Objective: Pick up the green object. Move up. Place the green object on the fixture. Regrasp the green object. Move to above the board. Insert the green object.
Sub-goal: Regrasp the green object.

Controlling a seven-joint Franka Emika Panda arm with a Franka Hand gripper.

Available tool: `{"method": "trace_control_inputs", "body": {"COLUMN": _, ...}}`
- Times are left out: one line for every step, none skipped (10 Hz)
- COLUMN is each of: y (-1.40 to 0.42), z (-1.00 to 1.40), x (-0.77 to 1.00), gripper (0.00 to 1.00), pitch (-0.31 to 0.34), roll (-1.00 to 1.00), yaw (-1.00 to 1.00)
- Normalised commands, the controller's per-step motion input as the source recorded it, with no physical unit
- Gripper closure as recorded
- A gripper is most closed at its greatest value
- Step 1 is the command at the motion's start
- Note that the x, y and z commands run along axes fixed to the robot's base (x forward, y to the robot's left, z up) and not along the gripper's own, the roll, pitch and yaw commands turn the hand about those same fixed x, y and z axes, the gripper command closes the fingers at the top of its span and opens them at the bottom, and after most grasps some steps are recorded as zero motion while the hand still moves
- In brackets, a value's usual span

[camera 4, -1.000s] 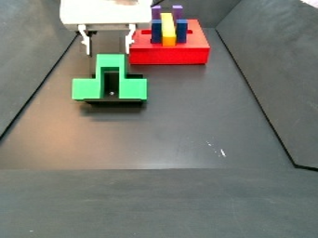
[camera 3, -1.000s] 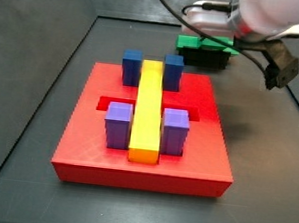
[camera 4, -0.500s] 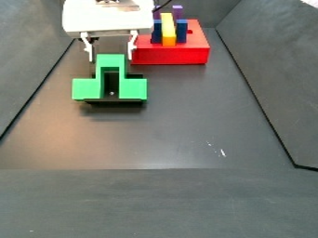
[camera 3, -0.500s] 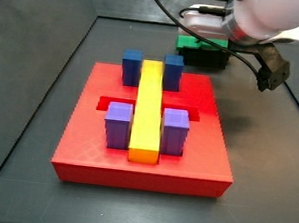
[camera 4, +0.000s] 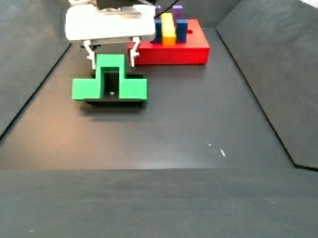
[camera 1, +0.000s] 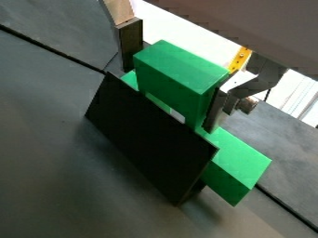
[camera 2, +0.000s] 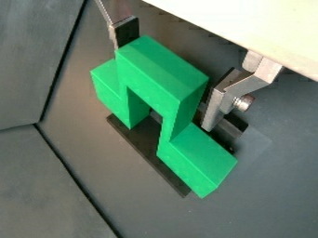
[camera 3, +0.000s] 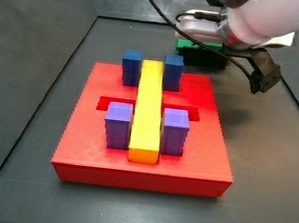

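Regrasp stage — gripper (camera 2: 174, 74) fingers open, straddling the green object's (camera 2: 155, 88) raised arm on the fixture (camera 1: 149, 149); advisably centre both pads before closing squarely.

The gripper (camera 4: 111, 51) has lowered, jaws now straddling the green object (camera 4: 110, 82).

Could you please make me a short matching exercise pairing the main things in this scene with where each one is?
Things:
1. green object
2. gripper
3. yellow bar
4. fixture

Places:
A. lying along the middle of the red board
B. under the green piece
C. resting on the dark fixture, off the board
D. straddling the green piece's raised stem

Pairs: 1-C, 2-D, 3-A, 4-B
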Motion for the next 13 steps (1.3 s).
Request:
{"method": "trace_control_inputs", "body": {"y": 0.12, "z": -0.02, "x": 0.0, "gripper": 0.0, "pitch": 0.054, "roll": 0.0, "yaw": 0.0}}
{"method": "trace_control_inputs", "body": {"y": 0.01, "z": -0.05, "x": 0.0, "gripper": 0.0, "pitch": 0.066, "roll": 0.0, "yaw": 0.0}}
{"method": "trace_control_inputs", "body": {"y": 0.0, "z": -0.06, "x": -0.01, "gripper": 0.0, "pitch": 0.077, "roll": 0.0, "yaw": 0.0}}
{"method": "trace_control_inputs", "body": {"y": 0.0, "z": -0.09, "x": -0.05, "gripper": 0.0, "pitch": 0.046, "roll": 0.0, "yaw": 0.0}}
{"method": "trace_control_inputs", "body": {"y": 0.0, "z": -0.05, "x": -0.02, "gripper": 0.0, "pitch": 0.02, "roll": 0.0, "yaw": 0.0}}
{"method": "trace_control_inputs", "body": {"y": 0.0, "z": 0.0, "x": 0.0, "gripper": 0.0, "pitch": 0.054, "roll": 0.0, "yaw": 0.0}}
{"method": "trace_control_inputs", "body": {"y": 0.0, "z": 0.0, "x": 0.0, "gripper": 1.0, "pitch": 0.0, "roll": 0.0, "yaw": 0.0}}
{"method": "trace_control_inputs", "body": {"y": 0.0, "z": 0.0, "x": 0.0, "gripper": 1.0, "pitch": 0.0, "roll": 0.0, "yaw": 0.0}}
{"method": "trace_control_inputs", "body": {"y": 0.0, "z": 0.0, "x": 0.0, "gripper": 1.0, "pitch": 0.0, "roll": 0.0, "yaw": 0.0}}
{"method": "trace_control_inputs", "body": {"y": 0.0, "z": 0.0, "x": 0.0, "gripper": 1.0, "pitch": 0.0, "roll": 0.0, "yaw": 0.0}}
{"method": "trace_control_inputs", "body": {"y": 0.0, "z": 0.0, "x": 0.0, "gripper": 1.0, "pitch": 0.0, "roll": 0.0, "yaw": 0.0}}
{"method": "trace_control_inputs", "body": {"y": 0.0, "z": 0.0, "x": 0.0, "gripper": 1.0, "pitch": 0.0, "roll": 0.0, "yaw": 0.0}}
{"method": "trace_control_inputs", "body": {"y": 0.0, "z": 0.0, "x": 0.0, "gripper": 1.0, "pitch": 0.0, "roll": 0.0, "yaw": 0.0}}
